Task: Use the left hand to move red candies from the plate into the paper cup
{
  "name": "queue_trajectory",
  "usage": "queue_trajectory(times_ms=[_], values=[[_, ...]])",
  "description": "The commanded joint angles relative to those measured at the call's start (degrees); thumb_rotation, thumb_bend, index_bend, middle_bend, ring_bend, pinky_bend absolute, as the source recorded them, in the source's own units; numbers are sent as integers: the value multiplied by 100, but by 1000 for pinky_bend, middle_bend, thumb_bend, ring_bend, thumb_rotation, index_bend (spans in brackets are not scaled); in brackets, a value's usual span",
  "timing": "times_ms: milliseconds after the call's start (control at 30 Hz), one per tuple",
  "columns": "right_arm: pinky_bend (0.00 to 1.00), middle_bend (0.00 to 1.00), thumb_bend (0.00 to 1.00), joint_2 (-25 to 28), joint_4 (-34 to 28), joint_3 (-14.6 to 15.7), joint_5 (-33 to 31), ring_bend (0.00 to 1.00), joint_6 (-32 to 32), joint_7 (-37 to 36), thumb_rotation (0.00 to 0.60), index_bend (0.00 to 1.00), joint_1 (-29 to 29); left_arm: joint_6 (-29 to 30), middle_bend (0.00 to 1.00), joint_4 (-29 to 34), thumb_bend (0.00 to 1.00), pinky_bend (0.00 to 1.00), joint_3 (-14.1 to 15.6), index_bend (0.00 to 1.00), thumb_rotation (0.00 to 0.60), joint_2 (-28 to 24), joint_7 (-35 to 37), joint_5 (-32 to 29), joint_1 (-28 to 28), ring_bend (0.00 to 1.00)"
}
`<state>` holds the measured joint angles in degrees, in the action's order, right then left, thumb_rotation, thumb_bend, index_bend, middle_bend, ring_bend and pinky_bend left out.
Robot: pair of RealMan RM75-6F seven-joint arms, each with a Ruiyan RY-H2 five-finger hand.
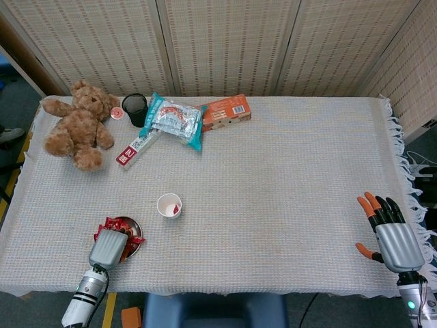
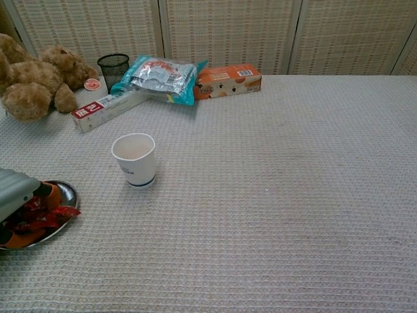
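Observation:
A small metal plate [image 1: 135, 237] [image 2: 69, 194] of red candies [image 1: 121, 225] [image 2: 40, 214] sits near the table's front left edge. My left hand [image 1: 106, 247] [image 2: 15, 193] lies over the plate, fingers curled down into the pile, with candies between its orange fingertips [image 2: 52, 193] and its thumb. The white paper cup [image 1: 169, 205] [image 2: 135, 160] stands upright to the right of the plate and further back, with something red inside it in the head view. My right hand [image 1: 392, 236] hovers over the front right edge, fingers spread and holding nothing; it is outside the chest view.
Along the back left lie a teddy bear [image 1: 78, 124], a black mesh cup [image 1: 135, 108], a long red-and-white box [image 1: 136, 147], a teal snack bag [image 1: 175, 118] and an orange box [image 1: 225, 111]. A woven cloth [image 1: 287, 191] covers the table.

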<state>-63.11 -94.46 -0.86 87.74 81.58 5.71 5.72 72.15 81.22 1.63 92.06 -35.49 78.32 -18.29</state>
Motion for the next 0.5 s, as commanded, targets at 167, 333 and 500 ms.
queue_trajectory(times_ms=[167, 333, 500], values=[[0, 0, 84, 15, -24, -7, -45, 0, -41, 31, 600, 0, 6, 56, 539, -223, 388, 988, 29, 573, 600, 102, 187, 167, 24, 673], [0, 0, 84, 23, -41, -8, -85, 0, -98, 60, 600, 0, 20, 57, 575, -308, 458, 988, 16, 606, 600, 136, 179, 182, 43, 673], [0, 0, 84, 23, -55, -11, -111, 0, -127, 93, 600, 0, 27, 74, 617, -327, 583, 988, -16, 646, 600, 151, 147, 157, 72, 673]])
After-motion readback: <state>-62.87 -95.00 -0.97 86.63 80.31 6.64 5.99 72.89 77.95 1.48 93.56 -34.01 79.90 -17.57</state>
